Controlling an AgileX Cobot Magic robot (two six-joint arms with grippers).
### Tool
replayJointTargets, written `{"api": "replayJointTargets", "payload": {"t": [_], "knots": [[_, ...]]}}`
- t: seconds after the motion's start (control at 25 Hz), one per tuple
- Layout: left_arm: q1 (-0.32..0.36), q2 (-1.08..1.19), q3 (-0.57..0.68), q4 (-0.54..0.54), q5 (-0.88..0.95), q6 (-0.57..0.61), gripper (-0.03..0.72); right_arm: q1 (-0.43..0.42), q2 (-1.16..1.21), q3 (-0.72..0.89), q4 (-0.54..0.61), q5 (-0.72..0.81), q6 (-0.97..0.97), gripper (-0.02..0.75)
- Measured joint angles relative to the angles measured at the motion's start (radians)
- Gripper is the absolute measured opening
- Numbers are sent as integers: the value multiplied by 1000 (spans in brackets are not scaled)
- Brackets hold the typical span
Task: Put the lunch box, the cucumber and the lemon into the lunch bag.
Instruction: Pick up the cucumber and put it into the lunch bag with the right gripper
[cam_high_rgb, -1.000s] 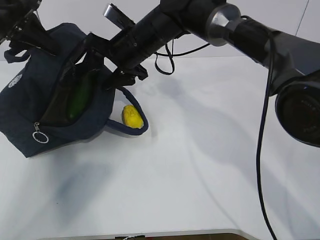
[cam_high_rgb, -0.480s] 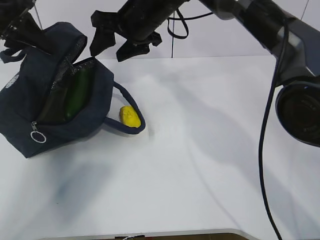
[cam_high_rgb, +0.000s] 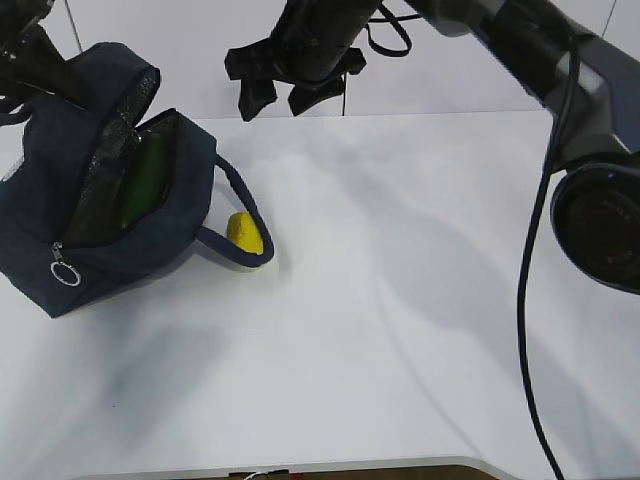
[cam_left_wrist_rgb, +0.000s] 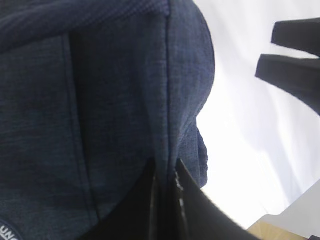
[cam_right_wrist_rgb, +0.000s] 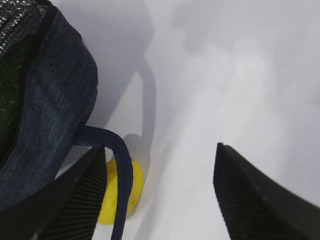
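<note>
We see the lunch bag (cam_high_rgb: 100, 200), dark navy fabric with silvery lining, at the left of the frame on the white worktop (cam_high_rgb: 400, 300), its mouth open. The cucumber (cam_high_rgb: 140, 185) lies inside, long axis running lower left to upper right. The lemon (cam_high_rgb: 245, 232) rests on the worktop within a handle loop. The left claw (cam_left_wrist_rgb: 165, 180) is clamped on bag fabric. The right claw (cam_high_rgb: 285, 90) hangs spread wide, empty, above the worktop.

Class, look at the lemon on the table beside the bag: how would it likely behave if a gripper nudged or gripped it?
The lemon is a rounded oval, so a nudge would probably roll it. The bag handle loops around it and might check that roll. It looks small and probably firm.
</note>
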Motion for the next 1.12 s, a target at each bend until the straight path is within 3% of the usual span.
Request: {"api": "replayJointTargets", "payload": {"t": [0.44,1.12], "knots": [[0,0,0,-10,0,0,-17,0,0,22,-48,2,-22,508],[0,0,0,-132,0,-17,-17,0,-238,380,-97,2,-64,500]]}}
